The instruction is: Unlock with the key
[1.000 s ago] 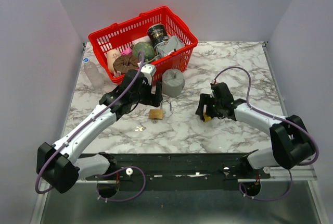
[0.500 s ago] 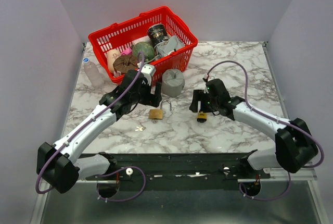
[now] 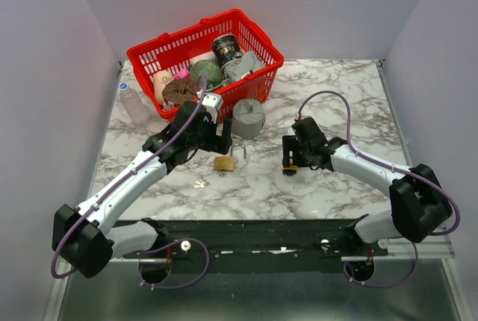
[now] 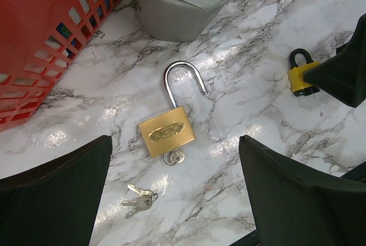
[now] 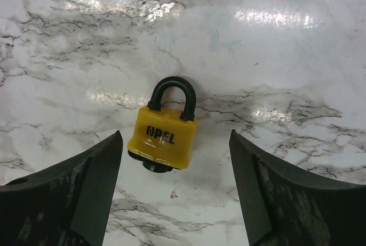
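A brass padlock (image 4: 167, 131) lies flat on the marble with its steel shackle (image 4: 184, 83) swung open and a key (image 4: 174, 156) in its keyhole. It also shows in the top view (image 3: 222, 163). A small bunch of spare keys (image 4: 139, 200) lies just in front of it. My left gripper (image 4: 175, 160) is open and empty, hovering above the padlock. A yellow padlock (image 5: 163, 137) with a closed black shackle lies on the table (image 3: 290, 168). My right gripper (image 5: 174, 160) is open and empty, its jaws either side of this padlock without touching it.
A grey wrapped cylinder (image 3: 248, 118) stands just behind the brass padlock. A red basket (image 3: 149, 56) full of items sits at the back left. A clear plastic bottle (image 3: 134, 106) stands at the left edge beside it.
My right gripper has shifted a little to the left and settled over the yellow padlock, which lies on the table. The left arm and brass padlock have not moved.
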`<control>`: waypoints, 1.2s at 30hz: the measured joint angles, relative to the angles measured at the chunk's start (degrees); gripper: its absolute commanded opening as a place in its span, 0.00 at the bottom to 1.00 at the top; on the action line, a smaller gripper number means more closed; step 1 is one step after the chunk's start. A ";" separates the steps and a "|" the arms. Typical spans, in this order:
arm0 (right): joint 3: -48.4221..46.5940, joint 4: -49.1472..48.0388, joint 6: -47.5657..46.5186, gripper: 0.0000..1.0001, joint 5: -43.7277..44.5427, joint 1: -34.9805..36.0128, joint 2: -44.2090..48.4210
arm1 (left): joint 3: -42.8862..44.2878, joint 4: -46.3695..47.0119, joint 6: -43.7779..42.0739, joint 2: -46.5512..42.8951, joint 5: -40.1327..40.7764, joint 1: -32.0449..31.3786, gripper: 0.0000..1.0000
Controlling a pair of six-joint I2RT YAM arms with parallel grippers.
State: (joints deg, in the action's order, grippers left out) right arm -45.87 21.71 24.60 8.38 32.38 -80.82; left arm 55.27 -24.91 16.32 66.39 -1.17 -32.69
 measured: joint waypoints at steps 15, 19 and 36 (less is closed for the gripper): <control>-2.99 3.08 3.21 0.68 6.32 4.85 -6.99 | 0.00 0.00 2.10 -0.04 0.02 0.00 0.99; -4.02 4.15 3.67 0.61 8.96 6.27 -8.61 | 0.00 -0.02 2.51 0.15 0.02 0.00 0.99; -0.17 -1.55 -0.59 0.30 8.39 10.21 2.64 | 0.00 2.14 8.44 0.37 -4.15 0.87 0.98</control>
State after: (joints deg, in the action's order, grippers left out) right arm -46.04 20.16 24.01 16.78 42.59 -78.17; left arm 55.27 -22.76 24.75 66.76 -5.32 -31.81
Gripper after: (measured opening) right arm 0.576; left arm 0.981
